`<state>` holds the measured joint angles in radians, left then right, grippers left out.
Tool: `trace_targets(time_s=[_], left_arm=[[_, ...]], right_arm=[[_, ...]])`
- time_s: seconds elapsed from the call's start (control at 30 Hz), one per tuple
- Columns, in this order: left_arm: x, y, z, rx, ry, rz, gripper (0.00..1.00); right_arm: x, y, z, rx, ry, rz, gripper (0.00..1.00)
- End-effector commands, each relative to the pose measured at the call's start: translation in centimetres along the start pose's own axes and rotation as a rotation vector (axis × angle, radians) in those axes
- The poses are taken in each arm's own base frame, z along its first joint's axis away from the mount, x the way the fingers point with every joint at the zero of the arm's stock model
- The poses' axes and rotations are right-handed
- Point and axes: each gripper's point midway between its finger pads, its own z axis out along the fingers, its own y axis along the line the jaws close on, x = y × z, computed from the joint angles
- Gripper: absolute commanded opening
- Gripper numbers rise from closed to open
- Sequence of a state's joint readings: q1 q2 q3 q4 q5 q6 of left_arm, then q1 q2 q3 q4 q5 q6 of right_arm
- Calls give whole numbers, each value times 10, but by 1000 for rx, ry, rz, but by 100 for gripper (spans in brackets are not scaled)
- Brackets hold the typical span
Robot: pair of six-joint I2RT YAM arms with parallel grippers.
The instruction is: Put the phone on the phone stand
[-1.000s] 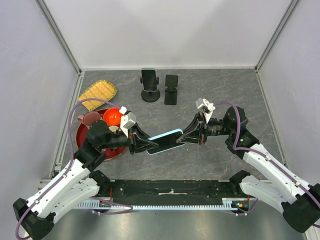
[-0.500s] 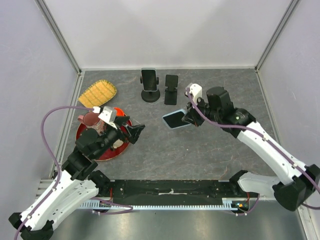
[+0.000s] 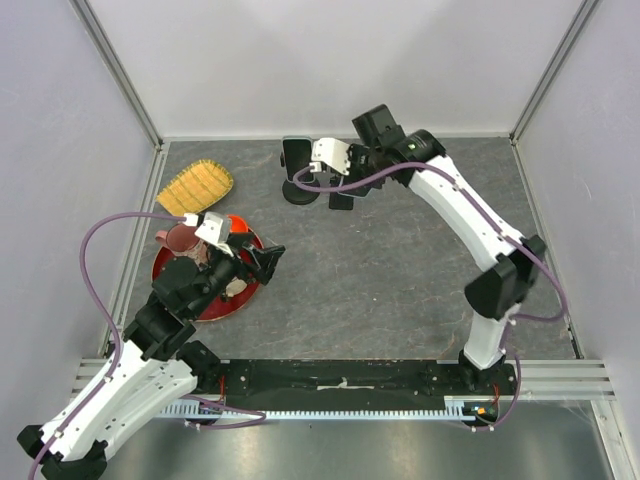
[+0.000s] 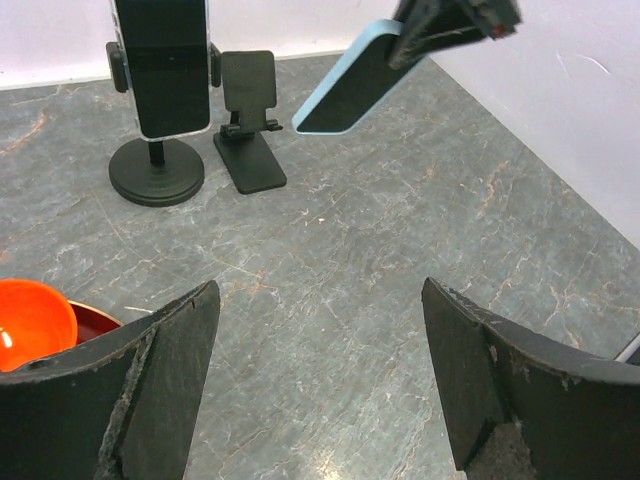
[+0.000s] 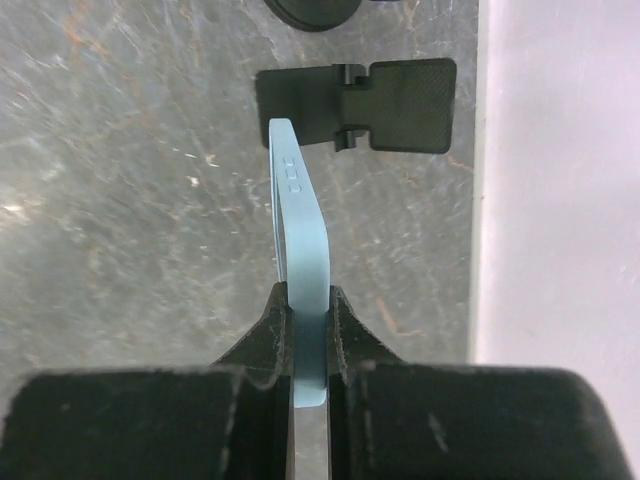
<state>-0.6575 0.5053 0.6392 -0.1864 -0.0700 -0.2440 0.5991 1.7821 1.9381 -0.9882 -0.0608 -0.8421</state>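
Observation:
A light-blue phone [image 5: 299,240] is clamped edge-on in my right gripper [image 5: 308,300], which is shut on its upper end. It hangs tilted in the air just above and in front of the black folding phone stand [image 5: 357,92], not touching it. The left wrist view shows the phone [image 4: 345,85] slanting down toward that stand [image 4: 250,120]. From the top, the right gripper [image 3: 352,180] hovers over the stand [image 3: 341,201] and hides the phone. My left gripper [image 3: 268,262] is open and empty, at mid-depth on the left near the red tray, its fingers [image 4: 170,350] wide apart.
A round-base stand [image 3: 299,190] holding a dark phone [image 4: 160,65] stands just left of the folding stand. A red tray [image 3: 222,308] with an orange bowl [image 3: 226,233] and a brown cup [image 3: 180,238] lies at left. A yellow woven mat [image 3: 195,185] is behind it. Walls enclose the table.
The left gripper let go of the phone, opened and drew back to the left. The right arm carried the phone from mid-table to the back, over the folding stand.

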Motion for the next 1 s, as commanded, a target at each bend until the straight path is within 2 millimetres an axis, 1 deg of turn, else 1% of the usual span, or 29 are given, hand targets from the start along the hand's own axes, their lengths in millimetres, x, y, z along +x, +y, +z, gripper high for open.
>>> trace_targets(time_s=[0.0, 0.03, 0.07, 0.1, 0.13, 0.17, 0.2, 0.23, 0.27, 0.3, 0.33, 0.4, 0.5, 0.6, 0.73, 0.97], left_arm=[[-8, -1, 2, 7, -25, 27, 87], [-6, -2, 3, 11, -18, 26, 87], [-6, -2, 4, 13, -16, 26, 87], [-6, -2, 4, 15, -16, 25, 87], [-5, -3, 4, 17, -14, 25, 87], [-5, -3, 4, 19, -12, 25, 87], [-5, -3, 5, 19, -13, 25, 87], [-5, -4, 5, 21, -11, 27, 87], [-4, -4, 5, 21, -10, 27, 87], [-3, -3, 6, 20, -7, 27, 87], [-4, -3, 5, 21, -9, 27, 87], [-4, -3, 6, 21, -9, 27, 87], [-3, -4, 7, 23, -6, 25, 87], [-3, -5, 8, 31, -4, 24, 87], [-1, -6, 10, 36, 2, 22, 87], [-3, -4, 11, 32, -4, 20, 87]], right_arm=[[-1, -50, -8, 57, 81, -228, 0], [3, -56, -5, 53, 89, -226, 0], [5, -58, 4, 40, 89, -242, 0], [3, -65, 3, 59, 82, -243, 0], [0, -66, 6, 47, 58, -243, 0], [-1, -66, 17, 31, 49, -247, 0], [-4, -72, 16, 45, 38, -248, 0], [-2, -71, 26, 32, 44, -245, 0], [-3, -73, 29, 32, 40, -242, 0], [-8, -78, 27, 53, 28, -232, 0], [-6, -78, 36, 44, 30, -221, 0], [-14, -81, 35, 52, -4, -193, 0], [-17, -79, 42, 45, -24, -163, 0], [-12, -76, 54, 36, -6, -126, 0], [-8, -79, 63, 56, 14, -99, 0], [-16, -84, 71, 86, -13, -79, 0]])
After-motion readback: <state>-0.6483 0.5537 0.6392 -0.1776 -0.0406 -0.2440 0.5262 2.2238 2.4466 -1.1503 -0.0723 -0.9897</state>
